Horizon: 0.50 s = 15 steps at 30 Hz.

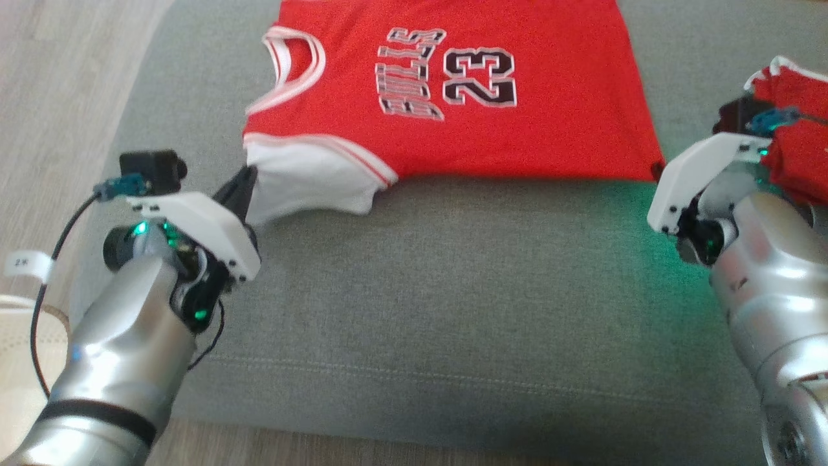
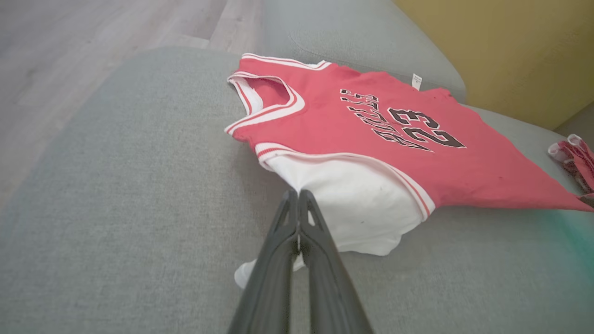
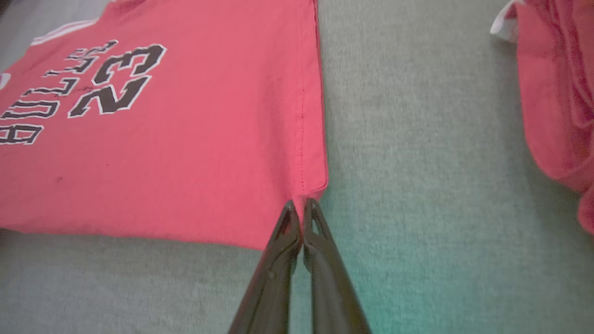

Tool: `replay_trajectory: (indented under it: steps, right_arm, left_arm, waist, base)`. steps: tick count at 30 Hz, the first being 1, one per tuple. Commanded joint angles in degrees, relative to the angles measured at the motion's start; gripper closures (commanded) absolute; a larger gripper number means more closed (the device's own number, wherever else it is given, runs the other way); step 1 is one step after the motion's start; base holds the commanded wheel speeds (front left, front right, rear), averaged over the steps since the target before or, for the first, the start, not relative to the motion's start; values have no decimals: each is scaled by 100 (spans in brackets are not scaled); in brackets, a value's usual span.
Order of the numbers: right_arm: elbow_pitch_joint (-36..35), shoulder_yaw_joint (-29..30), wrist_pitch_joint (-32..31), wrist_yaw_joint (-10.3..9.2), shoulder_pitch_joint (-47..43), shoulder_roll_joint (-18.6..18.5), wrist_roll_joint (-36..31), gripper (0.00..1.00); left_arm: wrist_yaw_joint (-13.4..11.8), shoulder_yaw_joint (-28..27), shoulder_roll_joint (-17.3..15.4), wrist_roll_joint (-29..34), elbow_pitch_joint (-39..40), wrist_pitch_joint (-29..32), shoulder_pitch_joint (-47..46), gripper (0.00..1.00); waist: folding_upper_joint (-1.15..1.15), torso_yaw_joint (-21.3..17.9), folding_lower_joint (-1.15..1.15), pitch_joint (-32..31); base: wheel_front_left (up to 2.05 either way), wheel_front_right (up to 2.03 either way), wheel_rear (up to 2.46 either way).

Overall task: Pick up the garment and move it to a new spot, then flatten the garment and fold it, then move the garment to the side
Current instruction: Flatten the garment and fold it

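Note:
The garment is a red "BULLS 23" jersey with white trim and a white sleeve, spread on a grey cushion. My left gripper is shut on the white sleeve at the jersey's near left corner. In the left wrist view the gripper pinches the sleeve, with white cloth bunched under the fingers. My right gripper is shut on the near right hem corner. The right wrist view shows its tips closed on the red hem of the jersey.
Another red piece of clothing with white trim lies crumpled at the cushion's right end, close behind my right wrist. Pale wooden floor runs along the cushion's left edge. A yellow wall stands beyond the cushion.

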<state>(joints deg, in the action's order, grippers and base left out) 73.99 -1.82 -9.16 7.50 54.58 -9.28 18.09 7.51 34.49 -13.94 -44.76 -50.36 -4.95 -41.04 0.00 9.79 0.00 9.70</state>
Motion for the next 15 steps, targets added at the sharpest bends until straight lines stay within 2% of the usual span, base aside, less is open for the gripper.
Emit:
replay_trajectory:
  steps: [1,8,15]
  right_arm:
    - [-204,-158,-68,-1,-9,-19,68,100]
    - [-496,-780,-818,-1,-525,-174,520,100]
    - [-1116,-1498,-1674,-1,-1107,-435,1175,100]
  left_arm:
    - [-3,-141,-292,-64,192,23,-109,100]
    - [-3,158,-637,-405,632,384,355,100]
    - [-3,483,-1050,-818,1298,912,865,100]
  waist:
    - [0,-6,0,-87]
    - [0,-40,0,-396]
    - [0,-47,0,-711]
  base:
    - [0,0,0]
    - [0,0,0]
    - [0,0,0]
